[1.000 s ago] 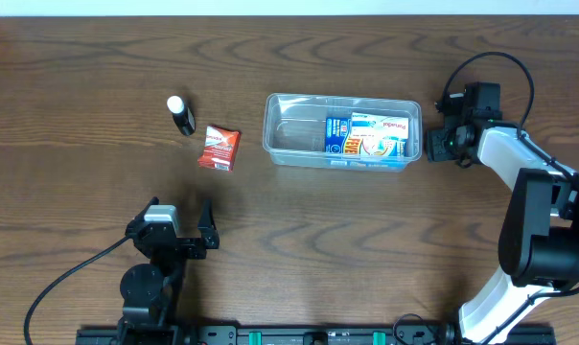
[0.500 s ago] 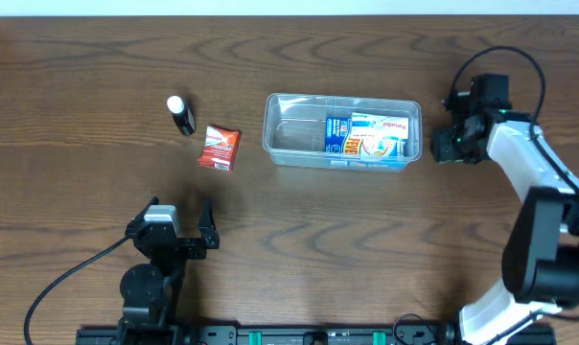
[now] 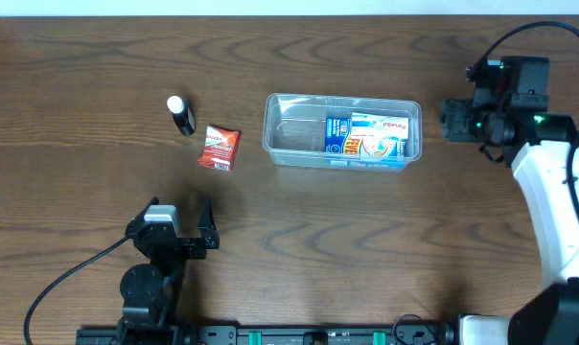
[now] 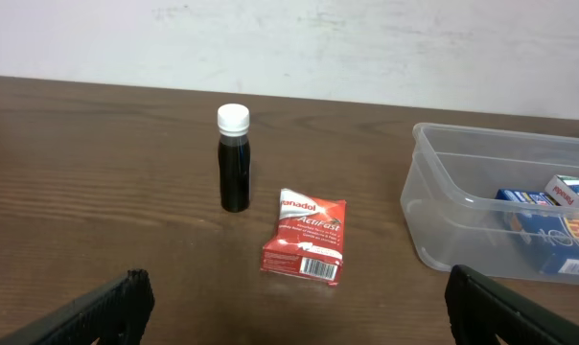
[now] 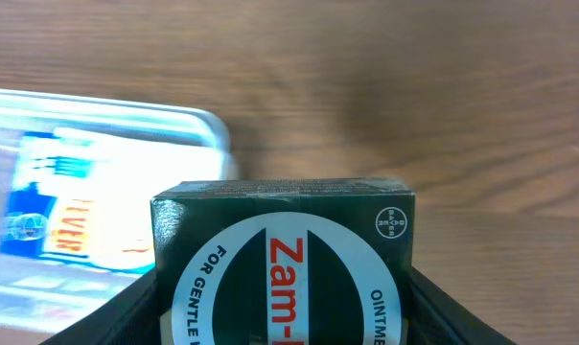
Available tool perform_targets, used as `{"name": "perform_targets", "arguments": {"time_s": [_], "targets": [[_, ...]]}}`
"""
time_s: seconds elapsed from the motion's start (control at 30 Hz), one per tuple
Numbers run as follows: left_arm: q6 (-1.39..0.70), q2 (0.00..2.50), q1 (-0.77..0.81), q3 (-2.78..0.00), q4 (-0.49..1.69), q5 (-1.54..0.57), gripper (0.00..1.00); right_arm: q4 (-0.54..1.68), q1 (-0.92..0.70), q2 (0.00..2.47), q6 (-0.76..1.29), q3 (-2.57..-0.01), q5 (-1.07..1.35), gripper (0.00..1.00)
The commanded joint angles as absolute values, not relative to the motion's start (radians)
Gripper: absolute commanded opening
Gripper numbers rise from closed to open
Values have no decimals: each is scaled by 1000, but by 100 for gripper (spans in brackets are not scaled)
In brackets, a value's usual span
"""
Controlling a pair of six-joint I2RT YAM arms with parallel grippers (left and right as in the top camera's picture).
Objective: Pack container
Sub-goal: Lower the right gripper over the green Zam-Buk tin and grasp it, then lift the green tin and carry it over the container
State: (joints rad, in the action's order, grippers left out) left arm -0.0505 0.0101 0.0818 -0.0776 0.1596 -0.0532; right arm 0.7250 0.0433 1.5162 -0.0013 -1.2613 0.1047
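Container (image 3: 289,129): two boxes (image 3: 381,134). Right claw (image 3: 454,121) grips one green box (image 5: 282,259); left claw (image 4: 291,307) released.

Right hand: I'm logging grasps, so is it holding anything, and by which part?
The right hand holds a dark green ointment box, clamped by its opposite sides. The left hand is open and empty.

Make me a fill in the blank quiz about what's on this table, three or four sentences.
1. The right gripper holds a dark ____ box.
2. The bottle has a ____ cap.
3. The sachet left of the container is ____.
4. The left gripper is ____ and empty.
Missing words: green; white; red; open.
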Motion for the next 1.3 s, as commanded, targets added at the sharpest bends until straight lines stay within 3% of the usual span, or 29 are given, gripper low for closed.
{"name": "perform_targets", "arguments": {"time_s": [0.0, 0.2, 0.57, 1.27], "targets": [[-38, 4, 84, -51, 170, -60, 98, 729, -31, 1483, 62, -1288, 135, 50], [-38, 4, 84, -51, 170, -60, 98, 698, -166, 1484, 145, -1300, 99, 47], [-38, 4, 84, -51, 170, -60, 98, 644, -337, 1563, 258, -1300, -54, 52], [-38, 4, 84, -51, 170, -60, 98, 732, -350, 1702, 344, -1299, -79, 56]]}}
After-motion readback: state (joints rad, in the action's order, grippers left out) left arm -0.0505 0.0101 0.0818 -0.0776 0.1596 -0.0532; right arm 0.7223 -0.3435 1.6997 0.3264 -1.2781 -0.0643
